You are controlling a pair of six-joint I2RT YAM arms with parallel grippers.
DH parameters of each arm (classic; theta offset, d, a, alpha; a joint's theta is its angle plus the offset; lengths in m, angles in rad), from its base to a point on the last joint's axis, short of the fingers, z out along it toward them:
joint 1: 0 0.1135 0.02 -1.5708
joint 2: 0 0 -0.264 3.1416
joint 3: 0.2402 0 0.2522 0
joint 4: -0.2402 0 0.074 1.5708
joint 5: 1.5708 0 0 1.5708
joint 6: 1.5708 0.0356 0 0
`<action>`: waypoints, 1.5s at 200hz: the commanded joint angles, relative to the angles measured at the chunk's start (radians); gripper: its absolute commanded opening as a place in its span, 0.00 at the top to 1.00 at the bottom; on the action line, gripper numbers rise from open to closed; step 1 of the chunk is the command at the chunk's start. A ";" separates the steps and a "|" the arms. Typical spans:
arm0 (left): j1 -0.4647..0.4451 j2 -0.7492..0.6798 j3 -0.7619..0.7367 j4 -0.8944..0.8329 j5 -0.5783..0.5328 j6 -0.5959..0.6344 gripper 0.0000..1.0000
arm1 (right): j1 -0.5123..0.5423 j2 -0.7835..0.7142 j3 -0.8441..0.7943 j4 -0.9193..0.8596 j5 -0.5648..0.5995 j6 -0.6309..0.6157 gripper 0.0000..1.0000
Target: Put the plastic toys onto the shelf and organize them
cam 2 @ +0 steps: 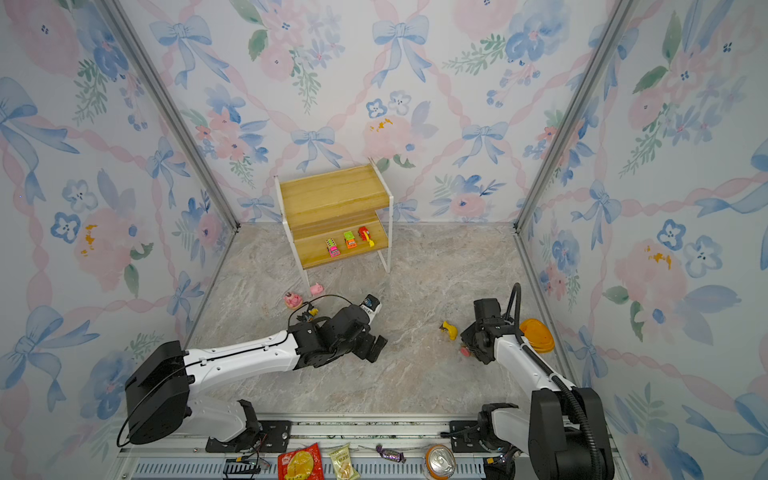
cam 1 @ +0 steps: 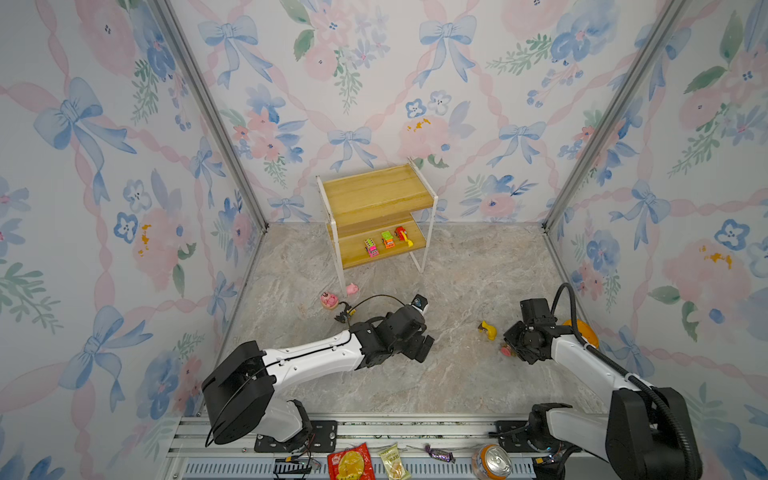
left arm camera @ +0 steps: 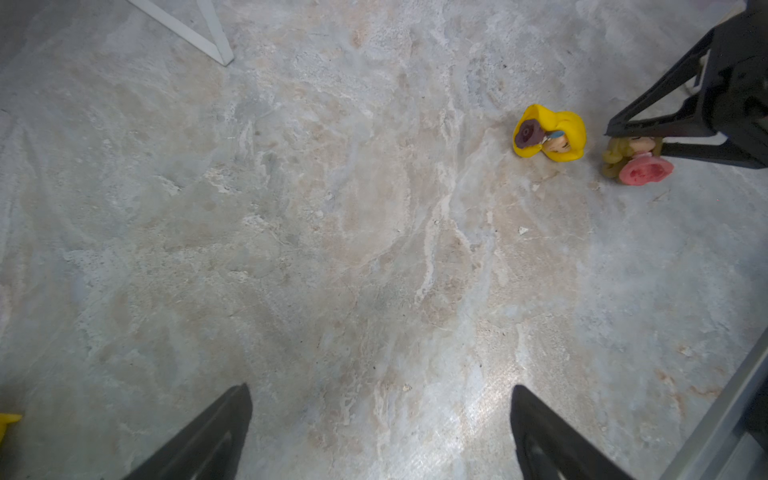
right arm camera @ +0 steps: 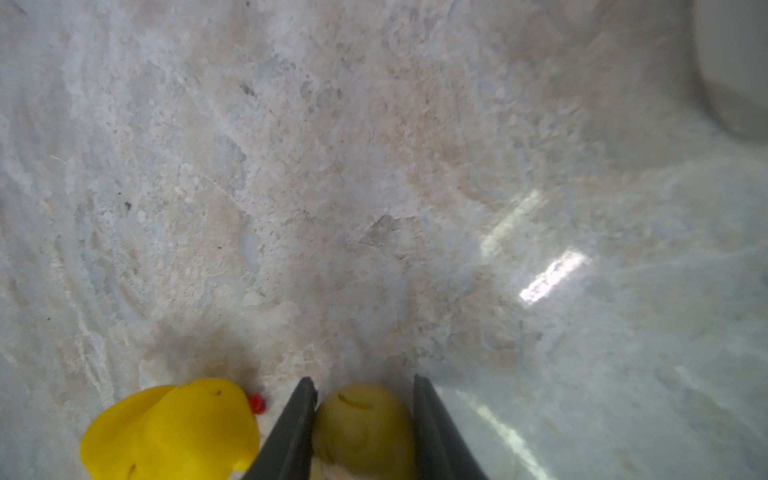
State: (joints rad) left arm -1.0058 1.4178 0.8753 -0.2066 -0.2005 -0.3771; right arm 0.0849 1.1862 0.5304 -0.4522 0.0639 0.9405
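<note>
The shelf [cam 1: 374,195] stands at the back wall with the pink car [cam 1: 371,247], green-orange car [cam 1: 387,240] and red car [cam 1: 402,235] on its lower board. On the floor before it lie the pink pig [cam 1: 352,289], the round pink figure [cam 1: 329,300] and the black-yellow figure [cam 1: 344,313]. My left gripper [left arm camera: 380,388] hangs open over bare floor. Further right my right gripper [right arm camera: 361,380] is shut on the head of the pink-dress doll [left arm camera: 636,162]. The yellow-haired figure [left arm camera: 548,133] lies just beside it, apart from the fingers.
An orange round object [cam 1: 582,330] sits against the right wall behind the right arm. Snack packets [cam 1: 351,463], a wrapped candy [cam 1: 438,454] and a drink can [cam 1: 491,461] lie on the front rail. A white shelf leg [left arm camera: 216,37] shows in the left wrist view.
</note>
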 commanded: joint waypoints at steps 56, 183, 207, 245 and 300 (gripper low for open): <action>0.036 -0.051 0.003 0.005 -0.013 -0.006 0.02 | 0.257 -0.091 0.060 0.086 0.100 -0.236 0.73; 0.267 -0.306 -0.140 0.004 0.041 -0.124 0.02 | 0.653 0.314 0.319 0.271 -0.046 -0.463 0.75; 0.283 -0.335 -0.157 0.004 0.048 -0.128 0.02 | 0.685 0.398 0.382 0.224 -0.040 -0.475 0.75; 0.293 -0.349 -0.159 0.004 0.046 -0.128 0.02 | 0.699 0.460 0.437 0.152 -0.021 -0.470 0.75; 0.308 -0.361 -0.163 0.004 0.046 -0.121 0.02 | 0.739 0.558 0.495 0.075 0.027 -0.453 0.76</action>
State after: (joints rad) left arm -0.7071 1.0794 0.7265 -0.2043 -0.1623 -0.4950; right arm 0.7940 1.7096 0.9874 -0.3004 0.0536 0.4816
